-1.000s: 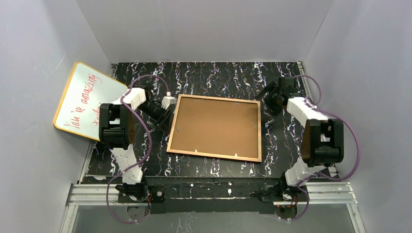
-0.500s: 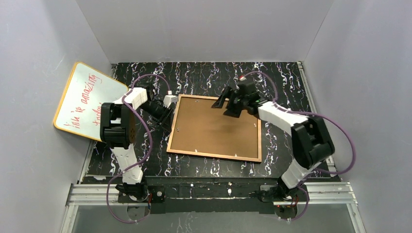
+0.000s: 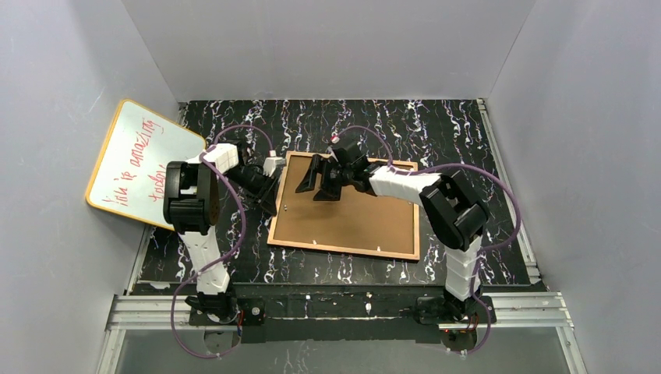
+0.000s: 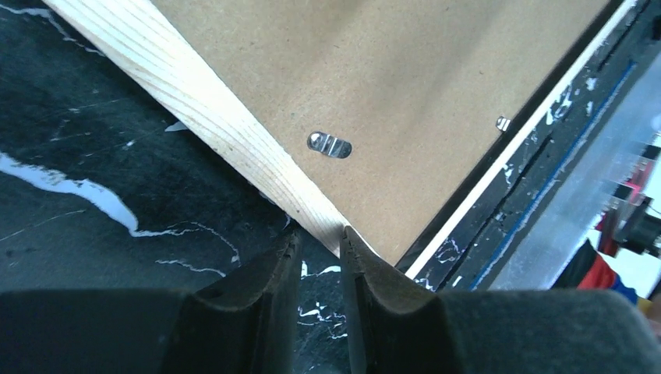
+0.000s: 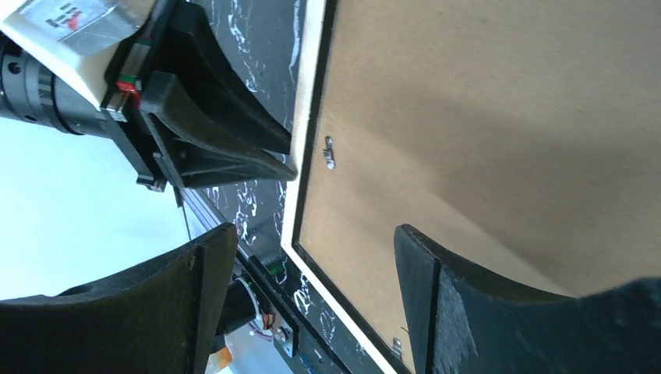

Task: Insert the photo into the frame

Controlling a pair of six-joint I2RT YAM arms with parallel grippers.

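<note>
Left end effector (image 4: 316,234) astride frame (image 4: 226,128) edge — grip unclear — right end effector (image 5: 312,234) wide apart

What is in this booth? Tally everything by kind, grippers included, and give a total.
frame: 1
whiteboard: 1
grippers: 2 (left gripper, right gripper)
Total: 4

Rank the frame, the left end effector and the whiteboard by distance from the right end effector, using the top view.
1. frame, beneath the right end effector.
2. left end effector, at the frame's left edge.
3. whiteboard, far left.
</note>
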